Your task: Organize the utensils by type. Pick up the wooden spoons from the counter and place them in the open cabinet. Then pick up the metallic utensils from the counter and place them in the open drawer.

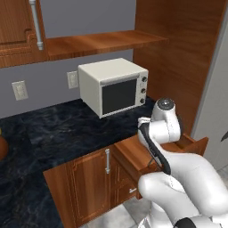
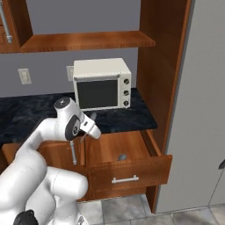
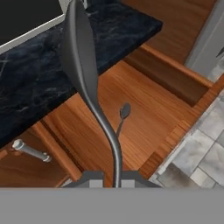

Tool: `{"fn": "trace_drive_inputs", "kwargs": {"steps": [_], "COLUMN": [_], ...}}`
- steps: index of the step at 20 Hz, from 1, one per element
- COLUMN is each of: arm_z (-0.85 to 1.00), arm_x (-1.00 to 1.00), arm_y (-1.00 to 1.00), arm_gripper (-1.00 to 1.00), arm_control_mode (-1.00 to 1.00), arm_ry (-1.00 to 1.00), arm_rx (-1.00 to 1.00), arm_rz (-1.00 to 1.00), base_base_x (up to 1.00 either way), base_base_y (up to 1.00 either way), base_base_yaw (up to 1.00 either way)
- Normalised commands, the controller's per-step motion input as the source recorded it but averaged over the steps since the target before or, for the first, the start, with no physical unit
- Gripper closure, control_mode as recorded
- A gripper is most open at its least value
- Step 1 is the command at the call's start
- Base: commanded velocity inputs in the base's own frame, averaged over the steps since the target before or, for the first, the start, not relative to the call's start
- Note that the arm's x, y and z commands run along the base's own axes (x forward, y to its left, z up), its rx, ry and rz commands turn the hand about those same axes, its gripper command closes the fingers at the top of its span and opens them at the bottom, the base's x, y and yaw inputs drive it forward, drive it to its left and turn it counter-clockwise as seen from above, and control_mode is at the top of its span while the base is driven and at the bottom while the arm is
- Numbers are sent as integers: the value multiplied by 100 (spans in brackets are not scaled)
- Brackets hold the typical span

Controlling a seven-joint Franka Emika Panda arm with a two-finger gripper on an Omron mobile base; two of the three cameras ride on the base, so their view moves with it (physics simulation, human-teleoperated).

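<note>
The jaws are grasping a metal spoon (image 3: 81,65) above the open drawer (image 3: 144,109), needing lowering toward twelve o'clock, then releasing.

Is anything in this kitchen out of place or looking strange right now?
Nothing looks spilled or broken. The drawer stands pulled open with one small metal spoon lying in it, as the sorting job intends. The tool holds another metal spoon above that drawer.
</note>
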Motion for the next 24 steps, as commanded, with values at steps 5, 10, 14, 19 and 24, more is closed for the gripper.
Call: {"fn": "trace_drive_inputs", "kwargs": {"steps": [5, 10, 14, 19, 24], "arm_z": [-13, -32, -37, -48, -41], "arm_x": [31, 13, 12, 13, 13], "arm_y": [-8, -31, -34, -21, -2], "arm_gripper": [100, 100, 100, 100, 100], "arm_control_mode": [-100, -100, -100, -100, -100], "arm_ry": [1, 1, 1, 1, 10], "arm_rx": [14, 20, 19, 6, -1], "arm_rz": [-16, -6, 0, 0, 5], "base_base_x": [0, 0, 0, 0, 0], "base_base_y": [0, 0, 0, 0, 0], "base_base_yaw": [0, 0, 0, 0, 0]}}
